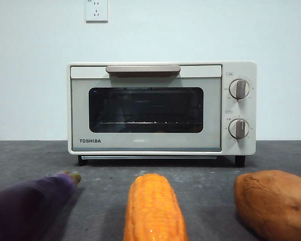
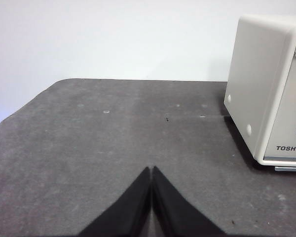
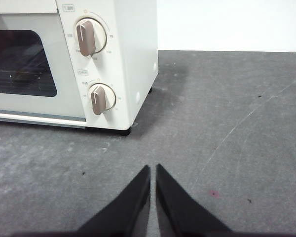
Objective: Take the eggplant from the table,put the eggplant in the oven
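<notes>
The dark-purple eggplant (image 1: 27, 203) lies on the grey table (image 1: 105, 173) at the front left, its yellowish-green stem end pointing toward the oven. The cream-white Toshiba oven (image 1: 161, 108) stands at the back with its door closed; a wire rack shows through the dark window. Neither arm appears in the front view. My left gripper (image 2: 152, 170) is shut over bare table, to the left of the oven's side wall (image 2: 259, 89). My right gripper (image 3: 153, 169) is shut over bare table, in front of the oven's right corner and its two knobs (image 3: 91, 37).
An orange corn cob (image 1: 154, 208) lies at the front centre. A brown-orange sweet potato (image 1: 273, 201) lies at the front right. A white wall with a socket (image 1: 96, 10) stands behind the oven. The table's left edge (image 2: 19, 111) shows in the left wrist view.
</notes>
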Robot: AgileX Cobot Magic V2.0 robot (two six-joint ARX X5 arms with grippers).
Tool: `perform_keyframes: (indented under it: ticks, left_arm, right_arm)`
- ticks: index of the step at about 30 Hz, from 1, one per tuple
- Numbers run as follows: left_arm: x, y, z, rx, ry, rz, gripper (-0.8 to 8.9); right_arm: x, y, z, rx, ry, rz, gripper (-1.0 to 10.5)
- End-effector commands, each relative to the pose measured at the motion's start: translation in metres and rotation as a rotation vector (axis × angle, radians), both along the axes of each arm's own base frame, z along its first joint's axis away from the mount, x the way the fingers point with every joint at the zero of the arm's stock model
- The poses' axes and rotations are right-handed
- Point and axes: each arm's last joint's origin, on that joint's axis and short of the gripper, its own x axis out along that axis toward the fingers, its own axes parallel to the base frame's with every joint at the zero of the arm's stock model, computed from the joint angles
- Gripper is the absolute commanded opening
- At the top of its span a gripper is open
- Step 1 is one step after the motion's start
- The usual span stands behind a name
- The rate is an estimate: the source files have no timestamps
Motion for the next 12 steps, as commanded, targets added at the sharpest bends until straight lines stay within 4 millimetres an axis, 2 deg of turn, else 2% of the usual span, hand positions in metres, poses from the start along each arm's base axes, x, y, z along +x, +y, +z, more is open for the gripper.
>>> perform_keyframes:
  ticks: [1, 7, 12]
  left_arm:
    - [0.0016, -0.0001, -0.0080, 0.006, 0.015, 0.003, 0.06]
    - [0.0016, -0.0001, -0.0079, -0.176, 0.005, 0.012, 0.06]
    - [0.0017, -0.0001, -0.0048, -0.333, -0.033, 0.015, 0.06]
  right_arm:
    - [0.0000, -0.0001, -0.0007, 0.002, 0.001, -0.002, 0.0]
    - [0.0002, -0.0002, 0.0008, 0.009, -0.014, -0.005, 0.0]
    - [0.0007, -0.0001, 0.0063, 0.144, -0.040, -0.018, 0.0]
